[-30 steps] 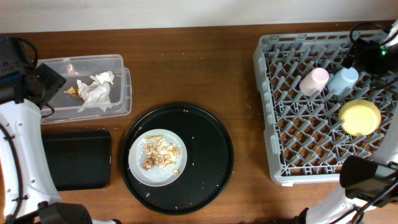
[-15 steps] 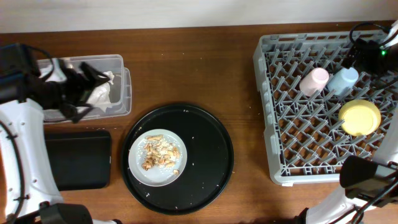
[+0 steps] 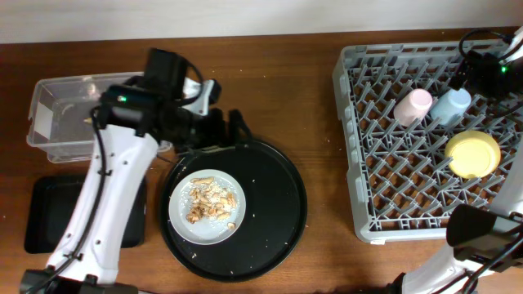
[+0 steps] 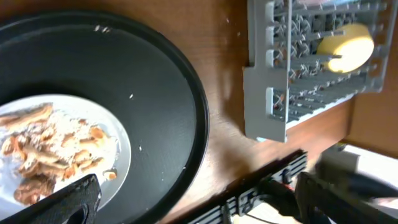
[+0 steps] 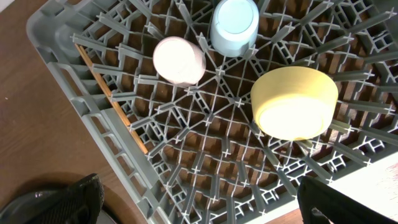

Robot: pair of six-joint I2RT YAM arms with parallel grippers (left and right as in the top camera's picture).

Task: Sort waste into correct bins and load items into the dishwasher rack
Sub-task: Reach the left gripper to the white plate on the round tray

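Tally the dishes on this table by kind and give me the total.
Cups: 2, the pink cup and the blue cup, both in the rack
Bowls: 1, the yellow bowl, in the rack
Plates: 1, the plate with food scraps, on the round black tray
Total: 4

Left arm (image 3: 102, 192) extends forward, elbow bent, wrist turned rightward; left gripper (image 4: 205, 198) gapes wide. Right gripper (image 5: 208, 202) hangs empty, fingers spread.
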